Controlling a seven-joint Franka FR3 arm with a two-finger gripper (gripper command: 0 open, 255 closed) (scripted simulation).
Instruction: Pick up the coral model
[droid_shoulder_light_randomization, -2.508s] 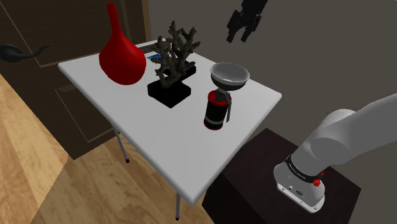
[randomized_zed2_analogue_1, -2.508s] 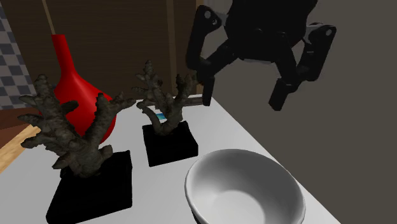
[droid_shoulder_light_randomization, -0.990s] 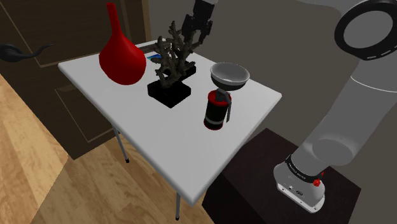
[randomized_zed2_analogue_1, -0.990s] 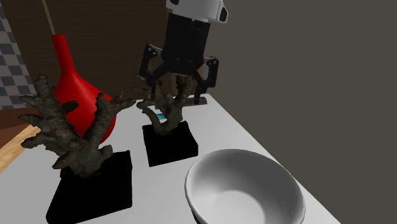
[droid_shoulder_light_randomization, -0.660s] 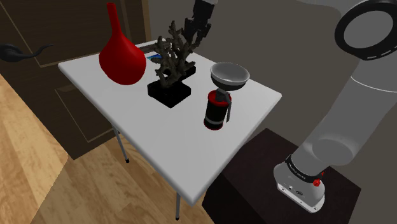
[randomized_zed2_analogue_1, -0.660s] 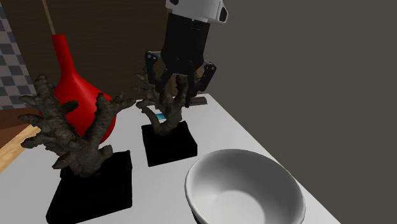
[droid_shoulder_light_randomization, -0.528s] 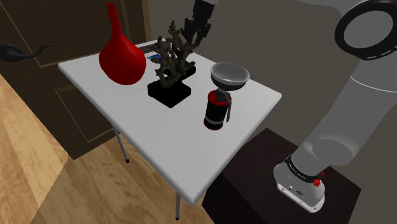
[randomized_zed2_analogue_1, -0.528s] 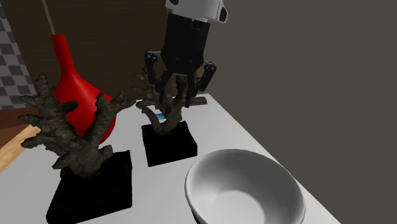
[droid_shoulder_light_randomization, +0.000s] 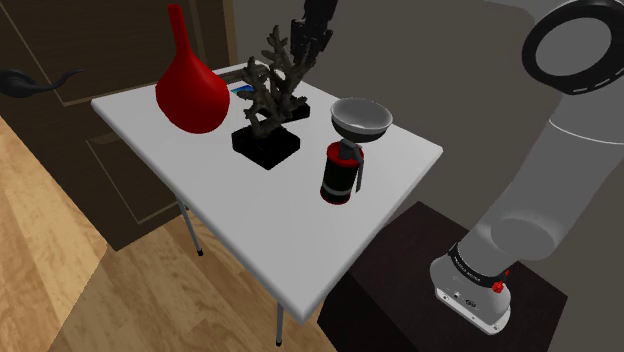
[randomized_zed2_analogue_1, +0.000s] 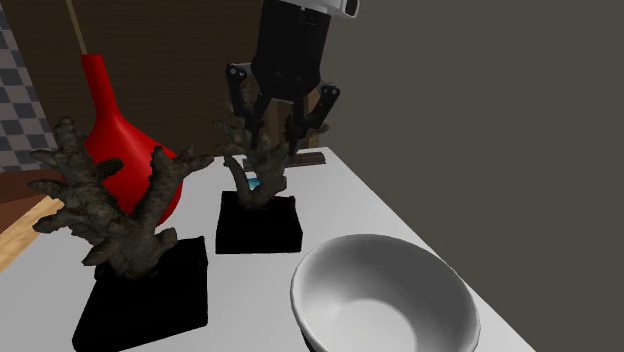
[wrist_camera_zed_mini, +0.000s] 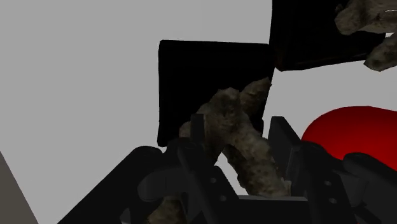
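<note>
The gripper (randomized_zed2_analogue_1: 278, 125) was seen clasped around the upper branches of the farther coral model (randomized_zed2_analogue_1: 262, 165), with its black base at or barely off the white tabletop (droid_shoulder_light_randomization: 200, 170), beside the red vase (droid_shoulder_light_randomization: 190, 95). Since the hold was taken on knobbly branches high above that base, it was judged that the piece could swing, slip out, or be knocked against the second coral (randomized_zed2_analogue_1: 110, 215) standing near. The tabletop was set over a wood-plank floor (droid_shoulder_light_randomization: 80, 290), with a dark panelled door (droid_shoulder_light_randomization: 60, 90) and a grey wall (droid_shoulder_light_randomization: 460, 80) behind.
</note>
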